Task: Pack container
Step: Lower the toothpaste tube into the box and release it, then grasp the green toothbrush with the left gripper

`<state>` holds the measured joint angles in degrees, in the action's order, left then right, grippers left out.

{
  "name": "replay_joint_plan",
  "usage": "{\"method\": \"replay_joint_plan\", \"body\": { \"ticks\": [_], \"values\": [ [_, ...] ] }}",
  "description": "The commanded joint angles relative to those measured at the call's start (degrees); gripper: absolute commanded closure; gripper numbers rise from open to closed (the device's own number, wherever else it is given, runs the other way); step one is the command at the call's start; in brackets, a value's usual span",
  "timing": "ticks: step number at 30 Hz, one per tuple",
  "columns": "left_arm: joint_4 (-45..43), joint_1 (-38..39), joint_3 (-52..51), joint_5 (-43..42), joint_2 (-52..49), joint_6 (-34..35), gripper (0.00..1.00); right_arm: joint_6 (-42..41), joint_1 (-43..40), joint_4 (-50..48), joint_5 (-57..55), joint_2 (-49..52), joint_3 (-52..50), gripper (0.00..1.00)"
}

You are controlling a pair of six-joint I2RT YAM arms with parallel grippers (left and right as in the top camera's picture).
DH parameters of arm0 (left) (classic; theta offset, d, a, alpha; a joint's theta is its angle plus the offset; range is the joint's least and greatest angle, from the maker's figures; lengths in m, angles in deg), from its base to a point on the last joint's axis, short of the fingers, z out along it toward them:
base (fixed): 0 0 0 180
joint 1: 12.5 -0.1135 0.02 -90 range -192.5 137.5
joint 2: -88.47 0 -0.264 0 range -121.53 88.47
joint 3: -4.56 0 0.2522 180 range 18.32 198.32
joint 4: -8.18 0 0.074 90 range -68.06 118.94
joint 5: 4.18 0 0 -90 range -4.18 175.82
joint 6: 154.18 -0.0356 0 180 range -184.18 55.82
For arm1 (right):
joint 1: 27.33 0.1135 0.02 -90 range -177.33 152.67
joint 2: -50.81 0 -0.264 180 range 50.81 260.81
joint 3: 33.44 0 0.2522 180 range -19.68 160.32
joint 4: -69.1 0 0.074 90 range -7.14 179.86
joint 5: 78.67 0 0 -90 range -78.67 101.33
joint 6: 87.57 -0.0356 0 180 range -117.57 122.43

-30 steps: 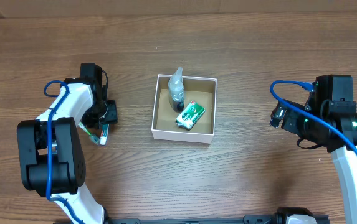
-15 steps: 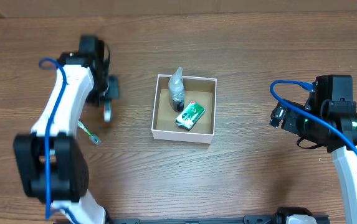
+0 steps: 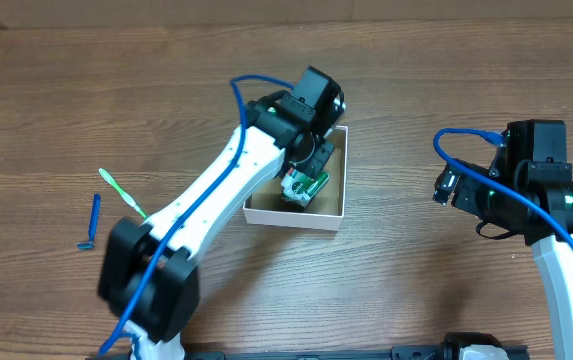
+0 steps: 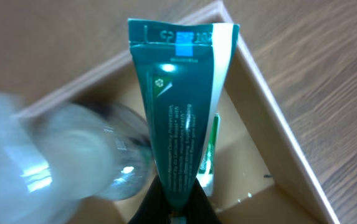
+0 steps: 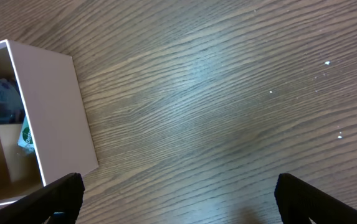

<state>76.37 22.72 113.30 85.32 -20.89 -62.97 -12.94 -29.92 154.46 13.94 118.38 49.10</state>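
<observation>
Jaws of the left gripper (image 4: 173,210) are clamped on the narrow end of a green toothpaste tube (image 4: 178,118), whose flat crimped end points away from the wrist, over the inside of the container (image 3: 296,217). This white-walled, brown-floored box sits near the middle of the bench (image 3: 416,290), slightly toward the far edge, with the left arm reaching across it from the left. Inside it, a clear bottle (image 4: 85,155), blurred in the left wrist view, lies just beside the tube, and a green-and-white packet (image 4: 210,146) rests on the floor behind the tube. Jaws of the right gripper (image 5: 178,183) stand wide apart and hold nothing. That gripper hangs over bare wood near the right edge, well apart from the container's white wall. A green toothbrush (image 3: 121,193) and a blue razor (image 3: 94,222) lie toward the left edge, near each other but apart.
</observation>
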Motion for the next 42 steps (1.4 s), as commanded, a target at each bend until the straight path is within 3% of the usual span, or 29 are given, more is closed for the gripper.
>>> {"method": "replay_joint_plan", "body": {
  "ticks": [1, 2, 3, 4, 7, 10, 14, 16, 18, 22, 25, 28, 36, 42],
  "values": [
    [0.7, 0.1, 0.0, -4.0, -3.5, 1.8, 0.85, 0.4, 0.0, -0.3, 0.1, -0.2, -0.2, 0.00],
    [0.7, 0.1, 0.0, -4.0, -3.3, 1.8, 0.57, 0.4, 0.0, -0.3, 0.1, -0.2, -0.2, 0.00],
    [0.9, 0.1, 0.3, -4.0, -3.0, 1.8, 0.35, 0.4, 0.0, -0.3, 0.1, -0.2, -0.2, 0.00],
    [2.6, 0.1, 2.0, -4.0, -2.2, 1.8, 0.26, 0.4, 0.0, -0.3, 0.1, -0.2, -0.2, 0.00],
    [13.5, -0.1, 12.7, -2.3, 1.8, 2.1, 0.24, 0.4, 0.0, -0.3, 0.1, -0.2, -0.2, 0.00],
    [22.1, -2.5, 22.5, 13.7, 9.7, 12.5, 0.13, 0.4, 0.0, -0.3, 0.1, -0.2, -0.2, 0.00],
    [28.5, -18.6, 22.4, 16.5, 17.3, 25.5, 0.00, 0.4, 0.0, -0.3, 0.1, -0.2, -0.2, 0.00],
    [31.7, -29.9, 20.0, 15.1, 16.8, 31.4, 0.00, 0.4, 0.0, -0.3, 0.1, -0.2, -0.2, 0.00],
    [29.2, -39.6, 13.0, 10.3, 16.0, 32.7, 0.00, 0.4, 0.0, -0.3, 0.1, -0.2, -0.2, 0.00],
    [21.1, -47.2, -3.2, 5.4, 13.3, 32.7, 0.00, 0.4, 0.0, -0.3, 0.1, -0.2, -0.2, 0.00],
    [11.3, -49.0, -16.6, 1.9, 11.1, 34.1, 0.00, 0.4, 0.0, -0.3, 0.1, -0.2, -0.2, 0.00],
    [4.0, -49.5, -23.5, 0.7, 8.0, 33.0, 0.00, 0.4, 0.0, -0.1, 0.1, -0.2, -0.2, 0.00],
    [-6.6, -49.6, -24.8, 1.1, -0.9, 25.4, 0.00, 0.4, 0.0, 0.3, 0.1, -0.2, -0.2, 0.00],
    [-8.6, -49.5, -24.9, 1.0, -2.1, 25.2, 0.00, 0.4, 0.0, 0.0, 0.1, -0.2, -0.2, 0.00]
  ]
}}
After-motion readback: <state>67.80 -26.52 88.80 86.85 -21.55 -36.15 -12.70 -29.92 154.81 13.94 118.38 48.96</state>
